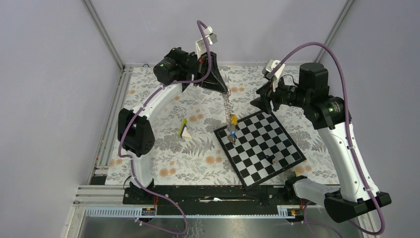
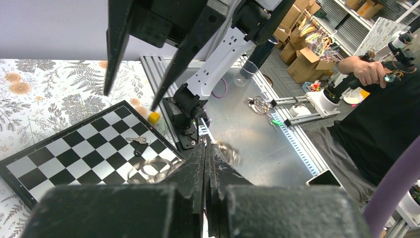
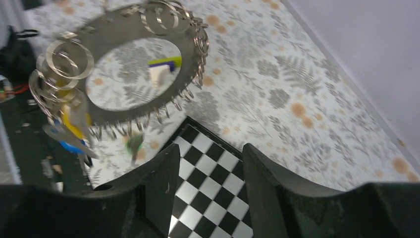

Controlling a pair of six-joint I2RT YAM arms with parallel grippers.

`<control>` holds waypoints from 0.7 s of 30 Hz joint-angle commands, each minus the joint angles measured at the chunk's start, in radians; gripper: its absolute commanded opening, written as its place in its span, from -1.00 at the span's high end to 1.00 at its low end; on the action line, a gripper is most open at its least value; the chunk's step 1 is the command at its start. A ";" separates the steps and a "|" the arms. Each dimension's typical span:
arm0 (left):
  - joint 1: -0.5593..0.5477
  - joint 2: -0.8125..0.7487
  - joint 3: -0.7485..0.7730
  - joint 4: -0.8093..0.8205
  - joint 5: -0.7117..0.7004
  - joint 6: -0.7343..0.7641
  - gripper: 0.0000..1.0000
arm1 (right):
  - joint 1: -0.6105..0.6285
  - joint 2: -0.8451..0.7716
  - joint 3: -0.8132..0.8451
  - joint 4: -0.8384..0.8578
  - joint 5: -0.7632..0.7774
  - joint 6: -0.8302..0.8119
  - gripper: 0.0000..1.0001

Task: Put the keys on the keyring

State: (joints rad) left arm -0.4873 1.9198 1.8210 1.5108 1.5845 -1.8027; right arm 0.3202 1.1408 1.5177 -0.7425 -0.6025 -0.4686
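The left end effector [image 1: 225,91] clamps the keyring [image 1: 228,105] above the surface [image 1: 198,163], the right end effector [image 1: 257,102] is apart, and the left wrist view, unlike the right, shows a key [image 2: 136,141] on the chessboard [image 2: 89,159].

place: robotics lab | signs: cardboard boxes [image 2: 303,63], shelves [image 2: 346,25], aluminium frame [image 1: 106,39], person [image 2: 381,119]

Closed left fingers [image 2: 190,173], key [image 2: 137,140] on chessboard [image 2: 74,148]
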 commanded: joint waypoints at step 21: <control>0.170 0.199 0.596 0.066 0.092 0.040 1.00 | 0.005 0.085 0.095 0.037 -0.252 0.048 -0.11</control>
State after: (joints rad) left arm -0.3511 2.2166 2.3272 1.5051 1.5845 -1.8393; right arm 0.3210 1.2240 1.5848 -0.7002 -0.8738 -0.4057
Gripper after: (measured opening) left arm 0.009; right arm 0.560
